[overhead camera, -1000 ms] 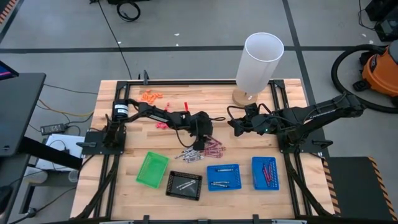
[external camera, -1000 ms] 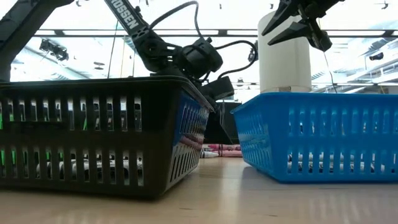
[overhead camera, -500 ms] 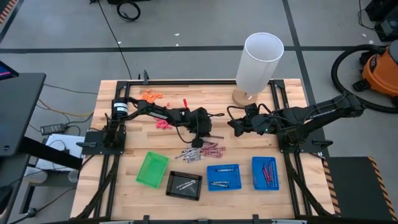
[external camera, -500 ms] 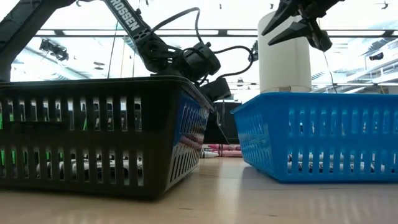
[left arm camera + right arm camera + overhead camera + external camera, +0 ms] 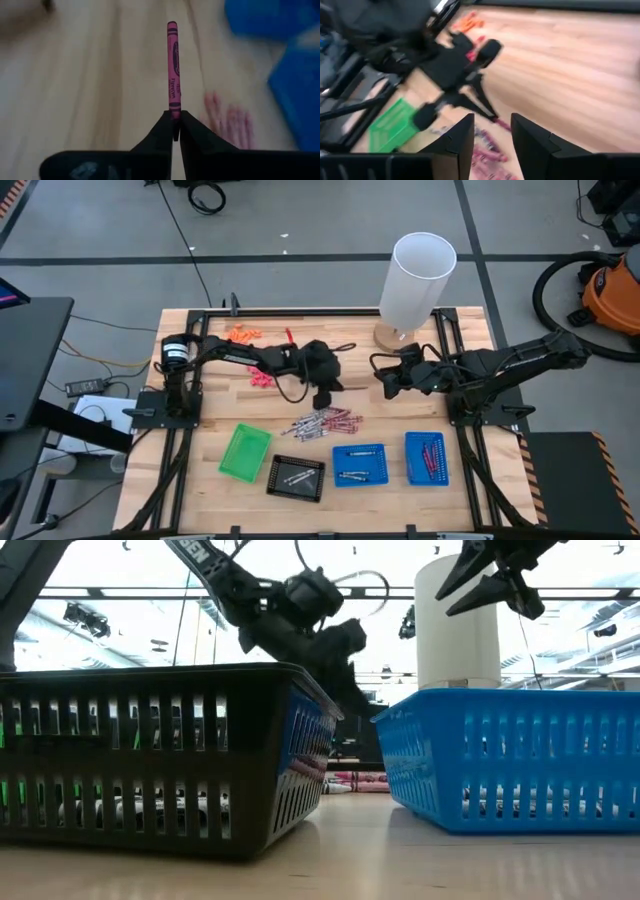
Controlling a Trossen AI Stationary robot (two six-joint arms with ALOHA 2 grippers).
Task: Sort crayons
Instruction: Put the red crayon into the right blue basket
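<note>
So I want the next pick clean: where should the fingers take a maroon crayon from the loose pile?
Probably at mid-length, from straight above, fingers across its narrow width. The crayons in the pile lie flat and crowded, so an outer one on the pile's edge looks easiest to reach. The left gripper already holds a maroon crayon by its end.

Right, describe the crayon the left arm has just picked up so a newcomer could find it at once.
Start at the tall white cylinder at the table's far edge, then go to the left tool hanging above the loose crayon pile. Pinched by one end in its shut fingers is a single maroon crayon, the only one off the table.
</note>
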